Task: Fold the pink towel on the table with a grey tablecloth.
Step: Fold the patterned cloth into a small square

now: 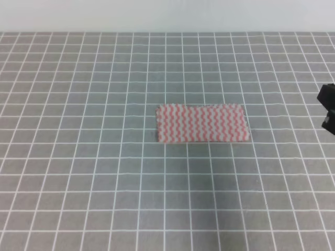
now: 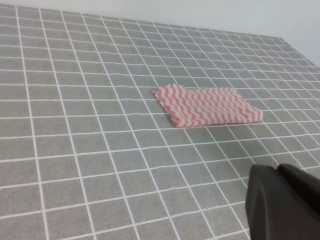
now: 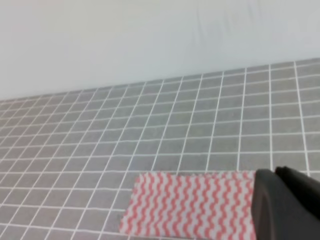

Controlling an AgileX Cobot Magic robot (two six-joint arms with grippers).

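Observation:
The pink towel lies flat as a wide rectangle, folded double, near the middle of the table with a grey tablecloth. In the left wrist view the towel shows a doubled edge at its near left end, and a black part of my left gripper sits at the lower right, well short of the cloth. My right gripper is a dark shape at the right edge, about four grid squares from the towel. In the right wrist view its black finger overlaps the towel's right end. Neither gripper holds anything.
A plain white wall runs along the table's far edge, and it also fills the top of the right wrist view. The gridded cloth spreads on all sides of the towel.

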